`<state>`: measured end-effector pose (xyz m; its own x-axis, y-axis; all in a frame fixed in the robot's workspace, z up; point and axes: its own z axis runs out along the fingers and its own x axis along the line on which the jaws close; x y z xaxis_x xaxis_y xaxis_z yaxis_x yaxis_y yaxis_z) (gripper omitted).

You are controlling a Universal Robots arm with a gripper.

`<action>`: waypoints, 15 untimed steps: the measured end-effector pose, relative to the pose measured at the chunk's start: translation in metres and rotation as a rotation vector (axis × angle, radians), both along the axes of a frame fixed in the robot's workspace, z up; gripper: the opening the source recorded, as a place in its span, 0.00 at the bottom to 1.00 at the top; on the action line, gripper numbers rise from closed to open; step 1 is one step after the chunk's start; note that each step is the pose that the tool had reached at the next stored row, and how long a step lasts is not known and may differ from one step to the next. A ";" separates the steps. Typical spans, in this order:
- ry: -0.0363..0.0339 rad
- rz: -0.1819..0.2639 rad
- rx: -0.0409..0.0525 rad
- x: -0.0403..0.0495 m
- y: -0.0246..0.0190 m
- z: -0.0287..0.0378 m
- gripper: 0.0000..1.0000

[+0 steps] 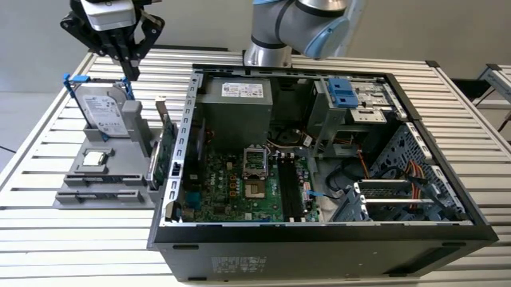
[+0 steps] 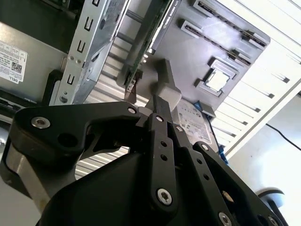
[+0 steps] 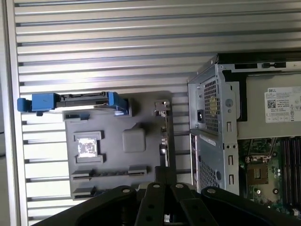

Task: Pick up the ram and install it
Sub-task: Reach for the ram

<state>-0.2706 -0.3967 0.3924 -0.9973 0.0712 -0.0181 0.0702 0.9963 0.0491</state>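
arm (image 1: 300,21): silver tubes, lt-blue joint caps | fingers (image 2: 160,141): blk links, silver screws, grey tips

Slatted metal table (image 1: 72,239) carrying an open computer case (image 1: 319,254) and, just beside it at the exterior view's left, a grey parts holder (image 1: 104,196).

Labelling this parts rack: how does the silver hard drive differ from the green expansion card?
The hard drive is a thick silver box with blue clips; the expansion card is a thin green board. The hard drive stands across one end of the grey holder; the expansion card runs along its side next to the computer case. Both stand on edge in that holder.
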 end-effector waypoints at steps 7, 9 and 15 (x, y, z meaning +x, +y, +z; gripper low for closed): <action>0.0000 0.000 0.0000 -0.0064 0.0000 0.0000 0.00; 0.0000 0.000 0.0000 -0.0081 0.0000 0.0000 0.00; 0.0000 0.000 0.0000 -0.0133 0.0000 0.0000 0.00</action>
